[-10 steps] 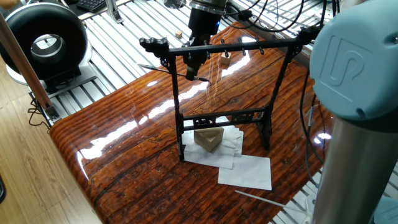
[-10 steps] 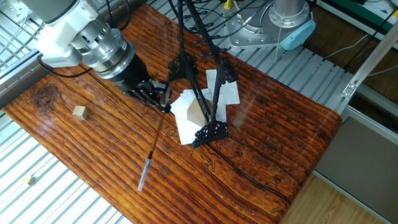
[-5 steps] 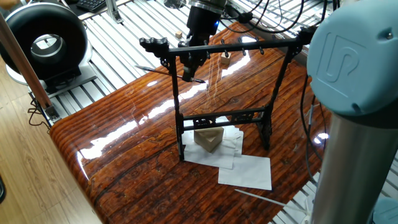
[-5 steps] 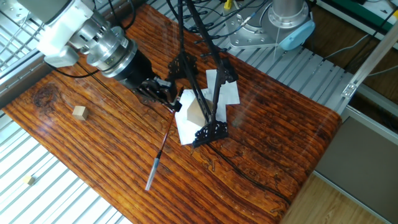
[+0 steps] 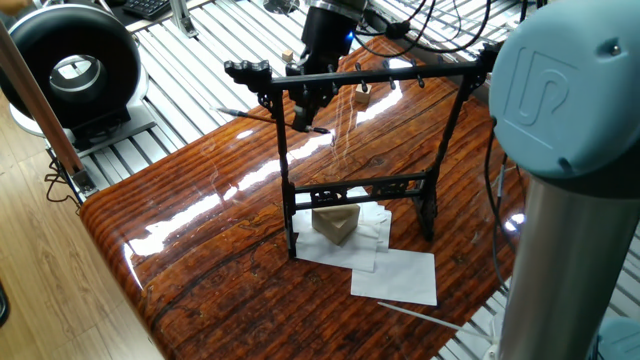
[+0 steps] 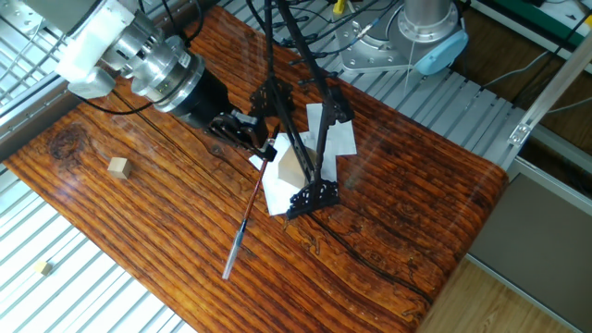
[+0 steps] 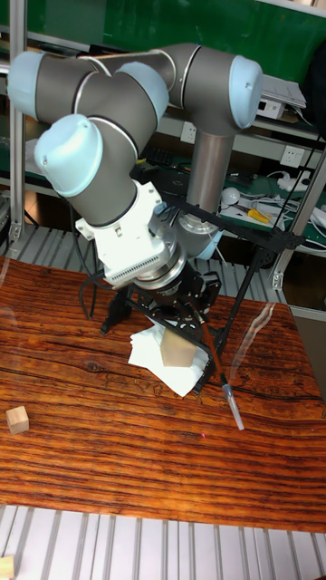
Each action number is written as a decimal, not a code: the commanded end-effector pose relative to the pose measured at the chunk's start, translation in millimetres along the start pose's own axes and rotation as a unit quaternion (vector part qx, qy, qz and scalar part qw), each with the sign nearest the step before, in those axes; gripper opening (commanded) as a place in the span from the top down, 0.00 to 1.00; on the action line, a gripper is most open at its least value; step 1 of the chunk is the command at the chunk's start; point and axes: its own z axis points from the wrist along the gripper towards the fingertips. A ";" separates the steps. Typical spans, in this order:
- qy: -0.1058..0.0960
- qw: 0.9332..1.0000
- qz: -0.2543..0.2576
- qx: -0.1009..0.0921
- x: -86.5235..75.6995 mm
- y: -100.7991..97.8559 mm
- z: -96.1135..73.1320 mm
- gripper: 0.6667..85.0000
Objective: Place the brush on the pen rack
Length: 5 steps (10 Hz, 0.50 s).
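The pen rack (image 5: 370,75) is a tall black frame standing mid-table, with a row of small pegs on its top crossbar; it also shows in the other fixed view (image 6: 310,153) and the tall view (image 7: 246,223). My gripper (image 6: 257,143) is shut on the upper end of the brush (image 6: 242,224), a thin dark shaft with a grey tip hanging slanted above the wood. From the side, the gripper (image 5: 306,112) sits just behind the crossbar near the rack's left upright. In the tall view the brush (image 7: 220,372) slants down to the right below the gripper (image 7: 194,306).
White paper sheets (image 5: 395,275) and a tan wedge-shaped block (image 5: 337,222) lie at the rack's feet. A small wooden cube (image 6: 117,166) sits on the table's far side. A thin pale rod (image 5: 420,318) lies near the table edge. A black round device (image 5: 75,65) stands off the table.
The gripper has carried the brush closer to the rack, toward its left upright. The brush's lower tip has swung along with it. The rack has not moved.
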 end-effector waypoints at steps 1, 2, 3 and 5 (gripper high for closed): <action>0.006 0.999 0.026 -0.021 2.9 19.4 -8.1 1.00; 0.009 0.999 0.037 -0.024 2.3 23.9 -9.2 1.00; 0.009 0.998 0.048 -0.036 0.6 30.9 -9.0 1.00; 0.011 0.995 0.075 -0.062 -0.7 44.1 -9.6 1.00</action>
